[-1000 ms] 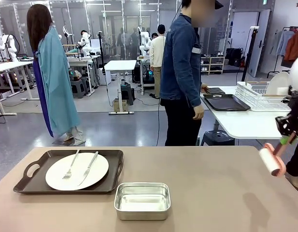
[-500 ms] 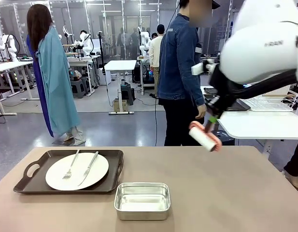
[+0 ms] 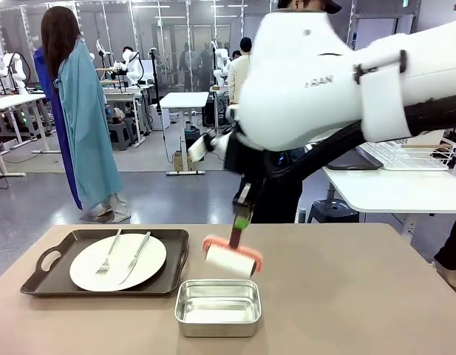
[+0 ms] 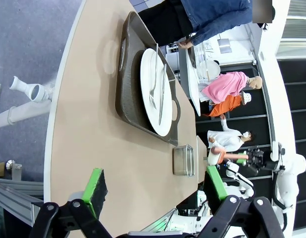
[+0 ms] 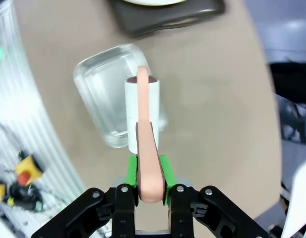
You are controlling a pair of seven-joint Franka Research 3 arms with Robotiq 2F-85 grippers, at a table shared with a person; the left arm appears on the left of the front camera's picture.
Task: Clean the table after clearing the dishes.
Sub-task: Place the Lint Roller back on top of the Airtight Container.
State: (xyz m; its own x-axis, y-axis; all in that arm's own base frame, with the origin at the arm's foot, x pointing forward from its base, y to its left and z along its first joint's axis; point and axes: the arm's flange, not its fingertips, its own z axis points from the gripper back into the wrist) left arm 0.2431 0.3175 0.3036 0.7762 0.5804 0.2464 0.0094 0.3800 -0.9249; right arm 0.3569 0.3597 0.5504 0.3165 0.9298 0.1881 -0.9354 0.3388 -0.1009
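Observation:
My right gripper point(image 3: 243, 211) reaches in from the right and is shut on the pink handle of a lint roller point(image 3: 230, 259). Its white roll hangs just above the far rim of a small steel pan point(image 3: 217, 307). In the right wrist view, the right gripper point(image 5: 149, 177) clamps the handle and the lint roller point(image 5: 141, 111) points down over the steel pan point(image 5: 105, 94). A white plate point(image 3: 118, 262) with a fork and a knife rests on a dark tray point(image 3: 58, 279) at the left of the beige table point(image 3: 346, 296). My left gripper point(image 4: 155, 186) is open above the table's edge, with the plate point(image 4: 157, 91) beyond it.
A white side table point(image 3: 390, 191) with a wire rack point(image 3: 423, 154) and a dark tray stands at the far right. A person in a teal coat point(image 3: 83, 118) stands in the background at the left. The right half of the beige table is bare.
My right arm has swung from the table's right edge across to the middle, carrying the lint roller over to the steel pan. It now hides the person in the denim jacket.

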